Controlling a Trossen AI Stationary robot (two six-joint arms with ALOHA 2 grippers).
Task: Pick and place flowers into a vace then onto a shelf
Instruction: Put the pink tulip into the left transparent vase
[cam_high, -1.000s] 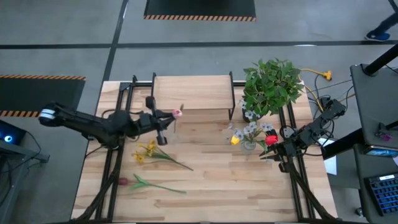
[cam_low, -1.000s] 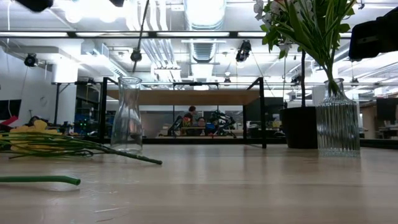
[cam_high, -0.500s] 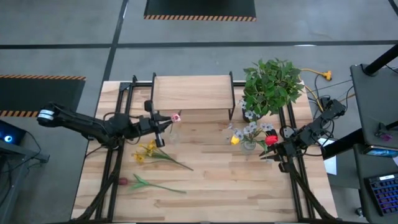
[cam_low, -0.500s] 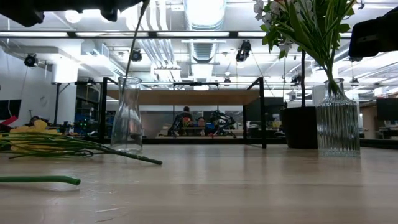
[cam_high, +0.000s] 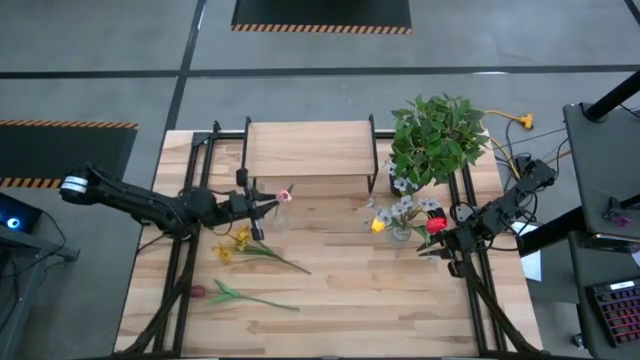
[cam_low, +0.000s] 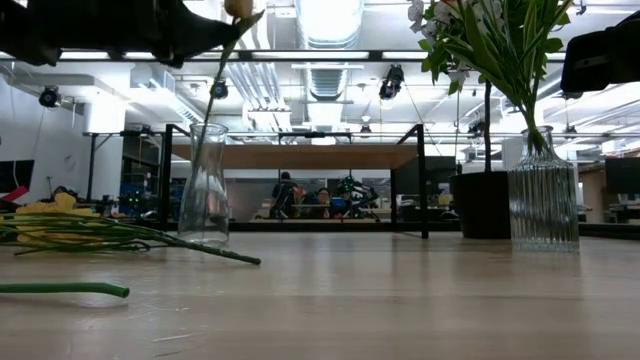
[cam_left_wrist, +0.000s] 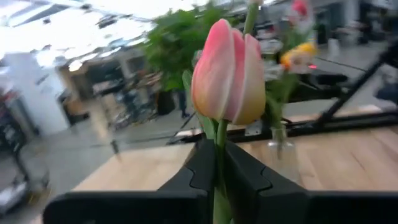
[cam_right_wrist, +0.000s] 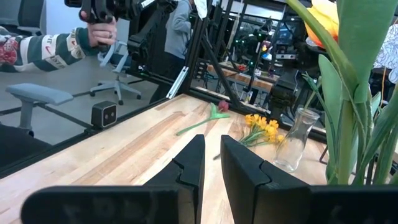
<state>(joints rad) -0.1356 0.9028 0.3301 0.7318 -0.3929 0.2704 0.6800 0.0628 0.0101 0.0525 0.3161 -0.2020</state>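
My left gripper (cam_high: 266, 201) is shut on a pink tulip (cam_left_wrist: 227, 81) over a clear glass vase (cam_low: 204, 185) that stands on the table in front of the shelf (cam_high: 308, 150). The tulip's stem (cam_low: 215, 95) slants down into the vase's mouth. Yellow flowers (cam_high: 240, 243) and a red flower (cam_high: 200, 292) lie flat on the table nearer the front left. My right gripper (cam_right_wrist: 212, 158) waits shut at the right edge, beside a ribbed vase (cam_low: 543, 195) that holds several flowers. My left gripper pinches the tulip's green stem (cam_left_wrist: 219, 163) between its two fingers, just under the pink head. The fingers come about level from the table's left and lie across the stem. The stem hangs tilted below them, its lower part inside the vase's neck (cam_low: 205, 135).
A bushy potted plant (cam_high: 435, 140) stands at the back right, next to the shelf. Black frame rails (cam_high: 180, 270) run along both table sides. A person's sleeve and hand (cam_right_wrist: 93, 31) show beyond the table in the right wrist view.
My left gripper has come down over the clear vase with the tulip and drawn back a little toward the table's left. The stem, which hung above the vase's mouth, now reaches into it, and the tulip head has dropped into the low view.
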